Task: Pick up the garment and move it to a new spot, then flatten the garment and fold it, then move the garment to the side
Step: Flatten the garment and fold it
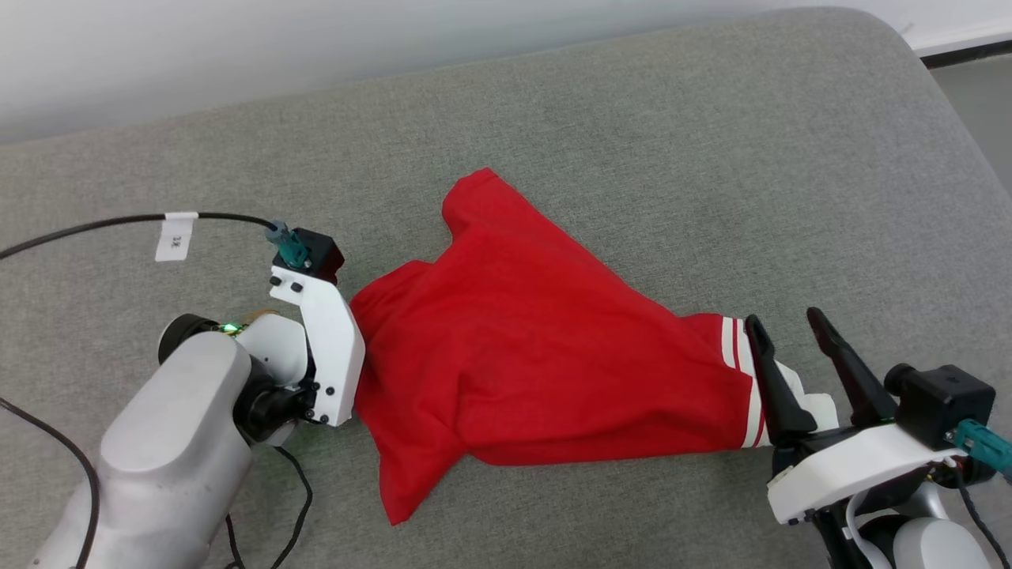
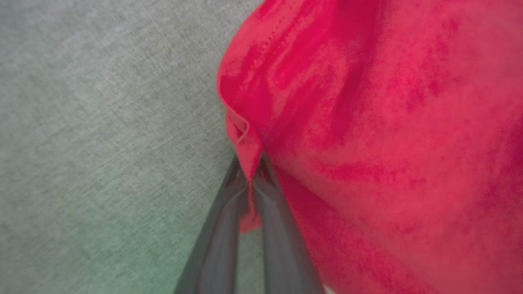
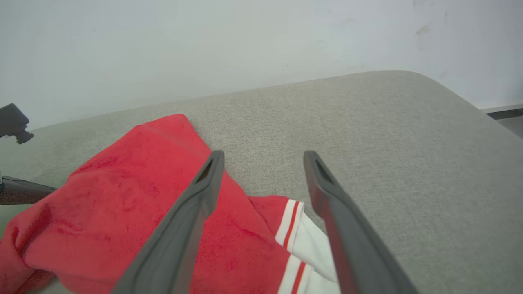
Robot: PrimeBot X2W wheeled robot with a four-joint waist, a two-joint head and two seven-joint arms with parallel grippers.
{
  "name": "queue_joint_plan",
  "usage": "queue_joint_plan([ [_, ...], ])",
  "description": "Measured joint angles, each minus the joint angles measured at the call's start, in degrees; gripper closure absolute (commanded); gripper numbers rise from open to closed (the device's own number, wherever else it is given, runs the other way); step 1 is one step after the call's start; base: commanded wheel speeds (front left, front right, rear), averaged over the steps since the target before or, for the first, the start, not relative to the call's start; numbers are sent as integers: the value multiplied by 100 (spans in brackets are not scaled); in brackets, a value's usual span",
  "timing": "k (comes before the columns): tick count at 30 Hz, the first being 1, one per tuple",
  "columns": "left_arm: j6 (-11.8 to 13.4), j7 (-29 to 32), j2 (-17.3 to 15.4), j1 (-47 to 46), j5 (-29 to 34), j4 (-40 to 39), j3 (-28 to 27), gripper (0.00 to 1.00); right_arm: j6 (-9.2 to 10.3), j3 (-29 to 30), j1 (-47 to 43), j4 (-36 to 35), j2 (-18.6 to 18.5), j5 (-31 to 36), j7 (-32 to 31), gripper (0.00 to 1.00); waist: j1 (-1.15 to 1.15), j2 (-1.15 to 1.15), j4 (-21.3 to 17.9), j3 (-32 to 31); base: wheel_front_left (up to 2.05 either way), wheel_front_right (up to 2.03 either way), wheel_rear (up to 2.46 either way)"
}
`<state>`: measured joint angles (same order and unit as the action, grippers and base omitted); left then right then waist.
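Garment [image 1: 538, 348]: red, crumpled, spread over middle of grey cushion [image 1: 672, 142]. Left gripper [image 2: 250, 173] over cushion's left part, fingers pinched together on fold of garment's red edge. Right gripper [image 1: 783, 318] over cushion's right front, fingers spread wide either side of garment's white end [image 3: 314, 249], clamping nothing.

A grey fabric cushion [image 1: 632, 158] spans the foreground. A white wall [image 1: 237, 47] stands behind it. A dark strip [image 1: 964, 50] lines its base.
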<state>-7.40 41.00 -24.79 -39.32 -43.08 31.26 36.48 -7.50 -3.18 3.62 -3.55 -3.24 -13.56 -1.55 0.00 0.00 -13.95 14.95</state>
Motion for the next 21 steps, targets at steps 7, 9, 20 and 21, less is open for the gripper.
queue_joint_plan([
  [7, 73, -1092, 49, -7, 519, -114, 101, 100, 0, 226, -58, -70, -10, 88, -130, 0, 0, 0, 196, -256, 0, 0, 0],
  [9, 118, -1360, 30, -69, 682, -289, 124, 100, 0, 286, -129, -127, -13, 121, -180, 0, 1, 0, 290, -368, 0, 0, 0],
  [20, 289, -1758, 189, 703, 1155, -2246, 816, 100, 0, 649, -509, -382, -18, 187, -483, 0, 0, 0, 818, -1121, 0, 0, 0],
  [21, 286, -1690, 194, 896, 1124, -2439, 955, 100, 0, 690, -575, -404, -14, 187, -503, 0, 0, 0, 857, -1190, 0, 0, 0],
])
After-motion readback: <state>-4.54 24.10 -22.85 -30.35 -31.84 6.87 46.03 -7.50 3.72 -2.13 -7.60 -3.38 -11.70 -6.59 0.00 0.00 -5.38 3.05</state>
